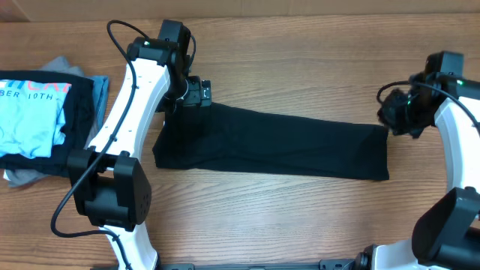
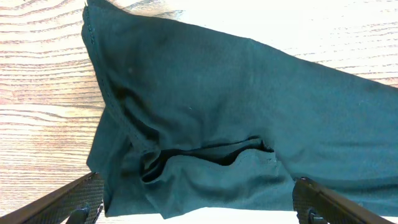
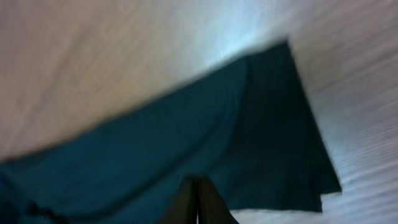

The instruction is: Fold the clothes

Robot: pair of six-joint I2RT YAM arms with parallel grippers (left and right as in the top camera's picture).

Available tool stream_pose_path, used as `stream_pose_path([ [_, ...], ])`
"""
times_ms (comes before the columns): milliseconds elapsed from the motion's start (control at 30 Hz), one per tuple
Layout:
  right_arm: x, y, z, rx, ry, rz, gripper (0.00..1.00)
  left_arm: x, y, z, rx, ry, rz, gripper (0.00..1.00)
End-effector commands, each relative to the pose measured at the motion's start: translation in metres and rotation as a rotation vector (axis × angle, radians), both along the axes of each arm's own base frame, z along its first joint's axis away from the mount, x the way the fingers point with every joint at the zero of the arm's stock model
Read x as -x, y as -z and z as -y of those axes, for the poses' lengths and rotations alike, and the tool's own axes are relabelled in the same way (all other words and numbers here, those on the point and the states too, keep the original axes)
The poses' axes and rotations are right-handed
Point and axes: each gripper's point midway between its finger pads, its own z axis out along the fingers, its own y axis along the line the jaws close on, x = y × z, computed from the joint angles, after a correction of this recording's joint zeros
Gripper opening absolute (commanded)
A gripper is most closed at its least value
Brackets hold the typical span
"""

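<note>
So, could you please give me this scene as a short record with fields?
surface: wooden table
garment: black garment, folded into a long strip, lying flat
left gripper: open, over the strip's left end, not gripping
right gripper: shut, beside the strip's right end; no grip visible
aside: light blue T-shirt on top of a pile, beyond the left arm

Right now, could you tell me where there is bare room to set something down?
Bare table lies in front of the black garment, between the arm bases, and behind it. A clothes pile and the left arm crowd the left end.
</note>
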Motion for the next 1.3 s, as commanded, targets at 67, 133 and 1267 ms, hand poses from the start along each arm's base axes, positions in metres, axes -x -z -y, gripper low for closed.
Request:
stream_pose_path([
  [67,0.034,0.043,-0.041,-0.146,-0.158,-0.088,0.04,-0.002,0.001,0.001,0.009,0.003,-0.002,1.00],
  [133,0.038,0.055,-0.042,-0.150,-0.157,-0.097,0.04,-0.002,0.001,0.001,0.009,0.003,-0.002,1.00],
  [1267,0.078,0.119,0.043,0.157,0.220,-0.249,0.04,-0.002,0.001,0.001,0.009,0.003,-0.002,1.00],
])
